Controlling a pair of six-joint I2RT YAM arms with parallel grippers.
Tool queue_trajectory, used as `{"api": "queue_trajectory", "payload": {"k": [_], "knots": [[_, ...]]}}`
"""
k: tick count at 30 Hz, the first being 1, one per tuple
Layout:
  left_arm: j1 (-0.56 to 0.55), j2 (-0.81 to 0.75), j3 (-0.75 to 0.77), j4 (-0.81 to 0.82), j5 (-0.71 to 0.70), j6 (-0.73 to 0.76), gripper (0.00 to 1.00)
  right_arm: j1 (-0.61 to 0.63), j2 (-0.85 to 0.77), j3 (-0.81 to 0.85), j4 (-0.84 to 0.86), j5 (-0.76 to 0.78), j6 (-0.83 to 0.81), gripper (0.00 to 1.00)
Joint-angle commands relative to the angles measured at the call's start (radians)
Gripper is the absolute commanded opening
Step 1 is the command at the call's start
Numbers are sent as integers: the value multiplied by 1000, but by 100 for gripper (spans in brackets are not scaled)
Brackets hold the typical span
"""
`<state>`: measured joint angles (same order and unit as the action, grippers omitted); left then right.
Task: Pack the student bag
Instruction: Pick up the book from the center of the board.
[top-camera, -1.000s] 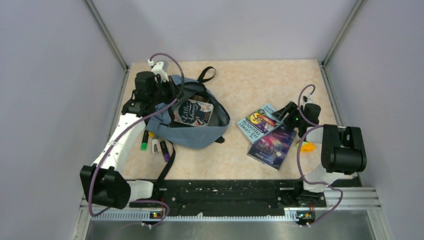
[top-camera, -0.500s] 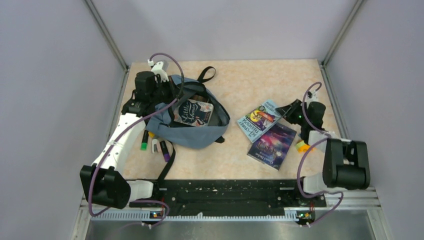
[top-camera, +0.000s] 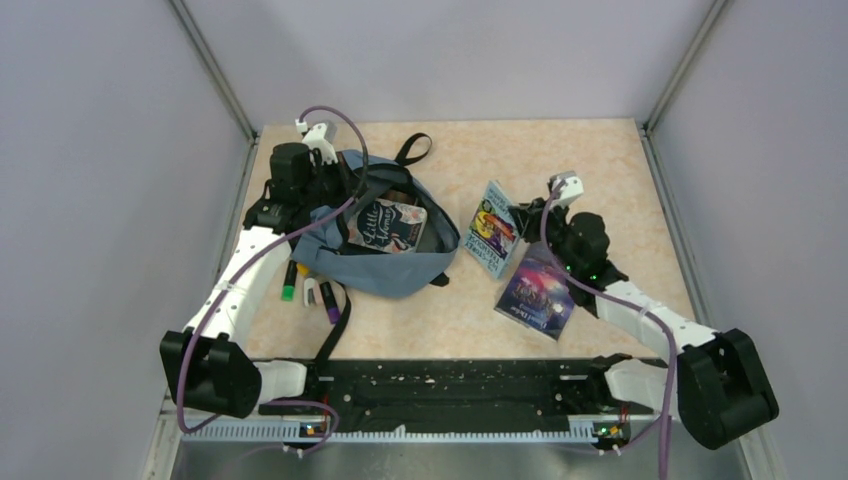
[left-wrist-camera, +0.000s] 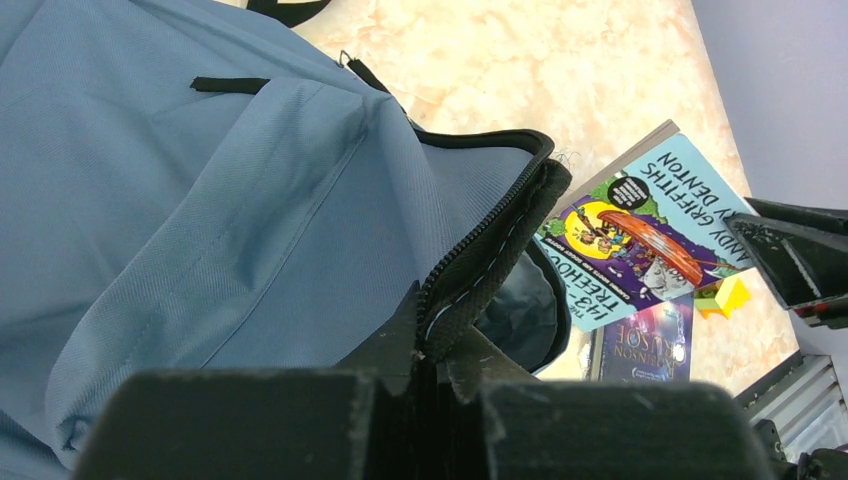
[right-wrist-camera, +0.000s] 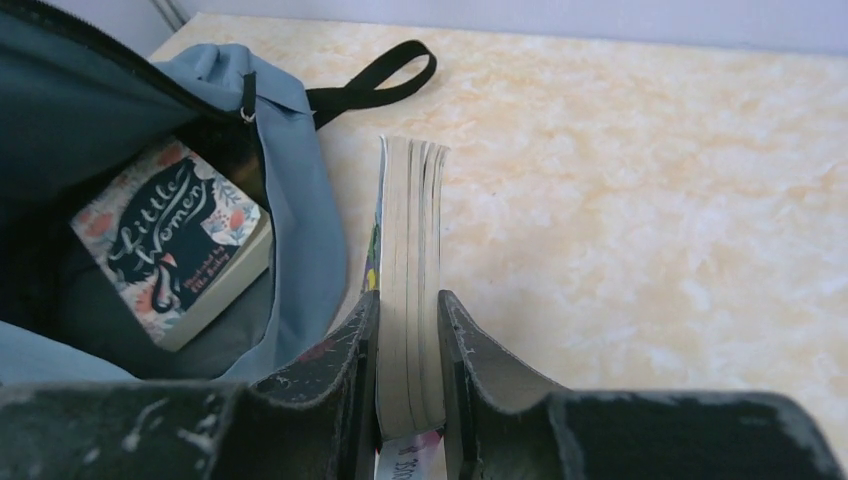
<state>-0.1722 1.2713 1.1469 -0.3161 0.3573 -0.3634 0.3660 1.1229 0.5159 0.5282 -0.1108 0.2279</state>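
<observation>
Three books. A floral-covered book (top-camera: 388, 225) lies inside the open grey-blue fabric backpack (top-camera: 400, 268) at the counter's (top-camera: 600, 170) left. A purple book (top-camera: 535, 290) lies flat. The right gripper (right-wrist-camera: 408, 305) pinches a pale-blue paperback (right-wrist-camera: 410, 220). The left gripper (left-wrist-camera: 430, 350) is clamped on the backpack's zipper rim.

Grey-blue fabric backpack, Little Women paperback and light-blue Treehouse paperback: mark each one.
grey-blue fabric backpack (top-camera: 400, 275), top external view, lower front fabric.
Little Women paperback (top-camera: 388, 225), top external view, middle of cover.
light-blue Treehouse paperback (top-camera: 492, 230), top external view, middle of cover.

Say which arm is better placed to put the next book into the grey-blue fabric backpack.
Right. The right jaws clamp the light-blue paperback book upright beside the backpack. The left jaws are shut on the backpack's zipper edge.
</observation>
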Motion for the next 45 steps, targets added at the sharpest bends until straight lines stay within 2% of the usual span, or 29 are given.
{"api": "queue_trajectory", "payload": {"k": [1, 5, 11, 20, 30, 37, 45], "knots": [[-3, -39, 20, 68, 3, 7, 0, 127, -27, -27, 181, 183, -213, 0], [-3, -37, 20, 68, 3, 7, 0, 226, -11, -18, 158, 275, -334, 0], [-3, -37, 20, 71, 2, 7, 0, 234, -33, -1, -11, 201, -287, 1], [-3, -33, 20, 71, 10, 0, 0, 234, -31, 125, -340, 116, -204, 35], [-3, -40, 18, 70, 6, 2, 0, 234, 71, 302, -566, 57, -196, 49], [-3, -44, 20, 72, 3, 6, 0, 234, 239, 515, -756, 27, -249, 60], [-3, -45, 20, 71, 0, 9, 0, 234, 361, 679, -903, 50, -342, 61]]}}
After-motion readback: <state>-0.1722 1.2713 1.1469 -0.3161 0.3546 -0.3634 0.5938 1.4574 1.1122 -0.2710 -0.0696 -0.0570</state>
